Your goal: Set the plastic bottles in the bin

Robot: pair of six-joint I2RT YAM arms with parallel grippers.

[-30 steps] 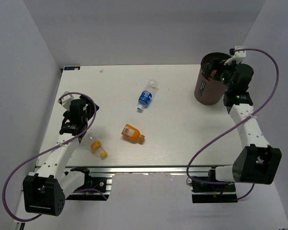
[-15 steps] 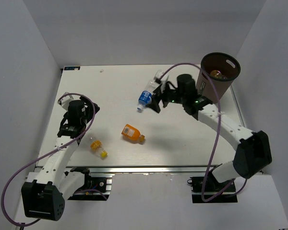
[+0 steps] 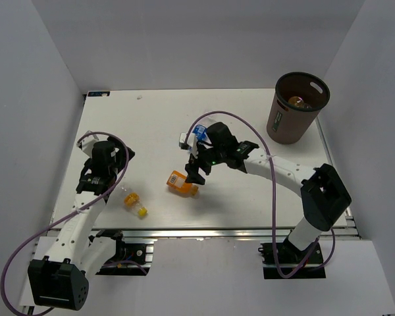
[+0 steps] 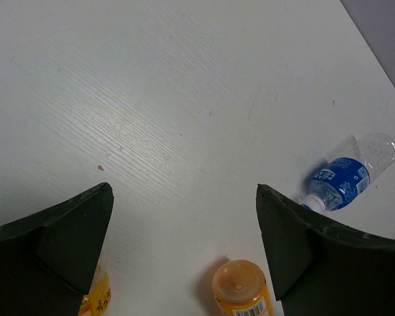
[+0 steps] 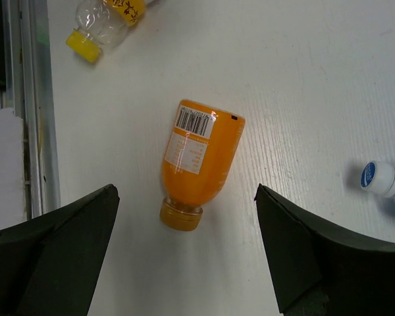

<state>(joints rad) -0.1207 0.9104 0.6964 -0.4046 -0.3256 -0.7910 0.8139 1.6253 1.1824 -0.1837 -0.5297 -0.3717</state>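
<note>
Right arm (image 3: 276, 168) swung from bin (image 3: 286, 128) to orange bottle (image 5: 201, 158); both jaws wide; white table (image 3: 151, 118), grey walls (image 3: 184, 39).

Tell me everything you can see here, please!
table: one, white, under everything
bin: one, dark brown, far right corner of the table
thing in the bin: one, orange, looks like a bottle
blue-label bottle: one, clear with a blue label, lying mid-table
orange bottle: one, orange, lying near the front, below the right end effector
yellow-cap bottle: one, clear with a yellow cap, lying front left
arms: two, white and black with purple cables, at the near edge
left end effector: one, black, open, empty, above the table
right end effector: one, black, open, empty, above the orange bottle
</note>
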